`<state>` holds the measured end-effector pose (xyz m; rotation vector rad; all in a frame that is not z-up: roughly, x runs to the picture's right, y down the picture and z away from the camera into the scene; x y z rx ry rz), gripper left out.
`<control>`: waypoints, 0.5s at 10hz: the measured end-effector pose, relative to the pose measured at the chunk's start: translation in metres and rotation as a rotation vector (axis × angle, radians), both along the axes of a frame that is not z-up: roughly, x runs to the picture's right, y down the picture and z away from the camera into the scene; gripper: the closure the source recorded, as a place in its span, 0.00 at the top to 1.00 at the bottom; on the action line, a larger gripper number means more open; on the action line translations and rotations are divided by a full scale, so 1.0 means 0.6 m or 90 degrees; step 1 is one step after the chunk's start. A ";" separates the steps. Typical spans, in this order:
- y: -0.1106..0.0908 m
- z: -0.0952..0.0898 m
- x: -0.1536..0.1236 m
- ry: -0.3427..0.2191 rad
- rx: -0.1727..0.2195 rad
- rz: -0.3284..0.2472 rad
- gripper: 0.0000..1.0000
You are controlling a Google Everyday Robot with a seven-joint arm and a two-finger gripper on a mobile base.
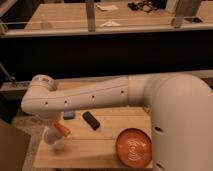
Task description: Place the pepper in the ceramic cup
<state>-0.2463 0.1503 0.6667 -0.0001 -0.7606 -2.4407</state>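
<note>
You are at the placing step. The small, tapering orange-red pepper (61, 129) is tilted, at or above the rim of the small white round ceramic cup (53, 142), on the cup's 1 o'clock side. It is not yet down inside.

The gripper (56, 132) hangs below the white arm's wrist, right over the cup, at about 8 o'clock on the light wooden table (95, 148). You cannot tell from here whether it grips the pepper or has let go.

A flat black rectangular object (91, 120) lies near, at 2 o'clock from the cup, with a small dark bluish object (69, 115) just beside it. The round orange plate with white swirls (134, 147) sits well apart at 3 o'clock.

Your next move, as I judge it, is to centre the pepper's tip over the opening, lower a little, and release only once it points down inside. Let go early and it may tip off the lip.
</note>
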 end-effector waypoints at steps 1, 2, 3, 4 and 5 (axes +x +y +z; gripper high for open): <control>0.000 0.000 -0.001 -0.001 0.001 -0.001 0.06; 0.001 0.000 -0.002 -0.002 0.001 -0.002 0.06; 0.001 -0.001 -0.003 -0.004 0.002 -0.004 0.04; 0.002 -0.001 -0.006 -0.005 0.003 -0.006 0.01; 0.003 -0.002 -0.009 -0.007 0.004 -0.007 0.01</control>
